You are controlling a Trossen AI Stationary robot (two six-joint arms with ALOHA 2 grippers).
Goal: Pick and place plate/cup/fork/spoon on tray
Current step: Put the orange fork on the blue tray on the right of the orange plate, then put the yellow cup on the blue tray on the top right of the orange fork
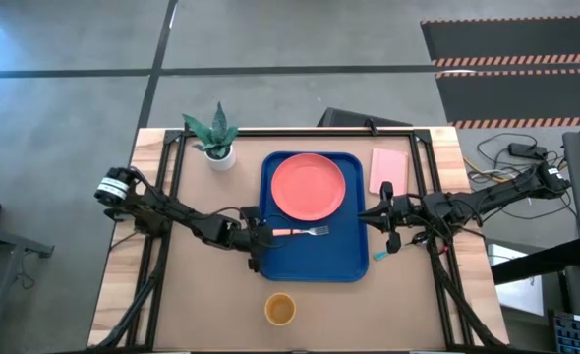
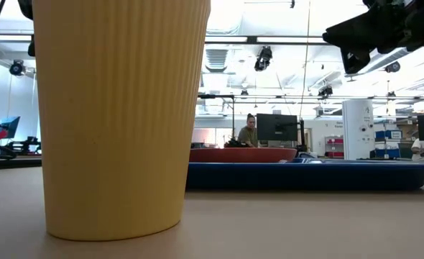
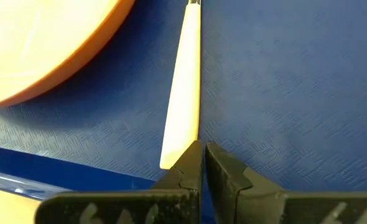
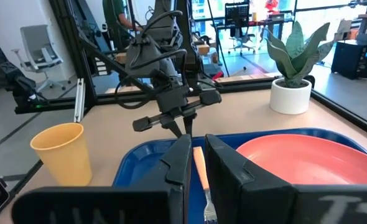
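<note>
The fork (image 3: 183,93) lies flat on the tray (image 3: 283,93), its handle end just beyond the left gripper (image 3: 203,155), whose fingers are pressed together.

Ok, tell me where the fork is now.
In the high view the fork lies on the blue tray, just below the plate, its handle at the left gripper.

The left arm reaches in from the desk's left edge, bent at the elbow, its left pincer (image 1: 258,239) low with fingers (image 3: 186,168) pressed together. The right arm stretches in from the right edge, its right pincer (image 1: 390,234) raised, fingers (image 4: 178,163) nearly together with a narrow gap between them.
</note>
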